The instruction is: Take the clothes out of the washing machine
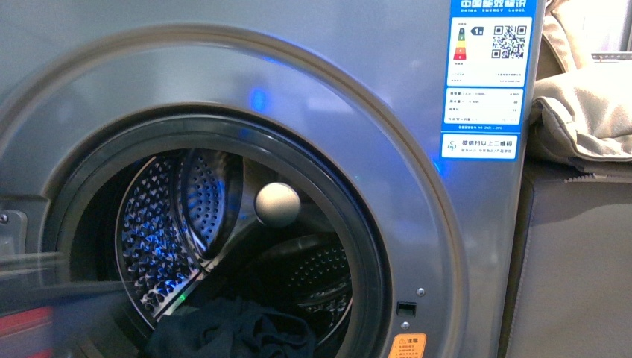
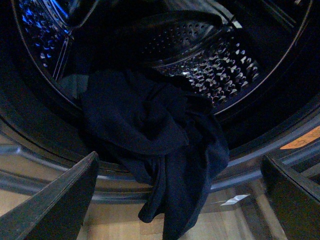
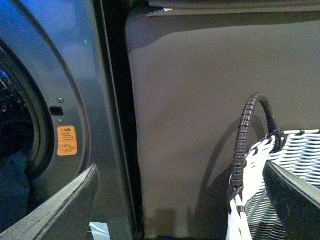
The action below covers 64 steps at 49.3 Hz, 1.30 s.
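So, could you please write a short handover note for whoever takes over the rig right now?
Left claw: open, empty, facing the drum opening with the clothes right in front of it.
Right claw: open, empty, beside the washing machine, near the woven basket.
Clothes: dark bundle at the drum's front, one end hanging out over the door rim.
Done: the drum opening is clear to reach into; nothing is grasped yet.
Left: close the left claw on the clothes, pull them out, probably into the basket.
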### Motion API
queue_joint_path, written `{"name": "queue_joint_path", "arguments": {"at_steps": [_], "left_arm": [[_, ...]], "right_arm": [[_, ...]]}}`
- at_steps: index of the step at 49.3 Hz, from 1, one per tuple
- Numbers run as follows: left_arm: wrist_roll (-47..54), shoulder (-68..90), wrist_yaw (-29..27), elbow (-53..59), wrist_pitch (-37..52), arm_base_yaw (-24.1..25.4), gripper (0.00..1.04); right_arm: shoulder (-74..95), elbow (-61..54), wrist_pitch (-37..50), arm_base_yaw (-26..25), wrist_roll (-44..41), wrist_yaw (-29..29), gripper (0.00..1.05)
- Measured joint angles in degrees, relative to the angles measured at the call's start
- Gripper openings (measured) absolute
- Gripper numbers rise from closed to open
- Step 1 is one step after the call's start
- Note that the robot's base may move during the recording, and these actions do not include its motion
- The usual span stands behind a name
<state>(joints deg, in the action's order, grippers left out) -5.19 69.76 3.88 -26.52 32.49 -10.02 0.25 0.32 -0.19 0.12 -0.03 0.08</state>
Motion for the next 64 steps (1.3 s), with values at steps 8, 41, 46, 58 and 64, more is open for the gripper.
{"name": "queue_joint_path", "arguments": {"at_steps": [8,41,46,58,64], "left_arm": [[1.49,9.94,0.87,-5.75,2.08,-0.50,0.98],[4.98,30.27,6.25,-21.29,-0.96,-4.85,0.98],[5.16,32.59,5.60,-22.62,-0.59,-6.03,0.98],[6.88,36.89,3.50,-24.74,0.87,-7.82,0.98],[13.29,39.39,0.00,-24.94,6.03,-8.31,0.98]], "right_arm": [[0.00,0.00,0.00,0.00,0.00,0.02,0.97],[0.00,0.00,0.00,0.00,0.00,0.00,0.97],[0.00,0.00,0.00,0.00,0.00,0.02,0.97],[0.00,0.00,0.00,0.00,0.00,0.00,0.97],[0.00,0.00,0.00,0.00,0.00,0.00,0.97]]}}
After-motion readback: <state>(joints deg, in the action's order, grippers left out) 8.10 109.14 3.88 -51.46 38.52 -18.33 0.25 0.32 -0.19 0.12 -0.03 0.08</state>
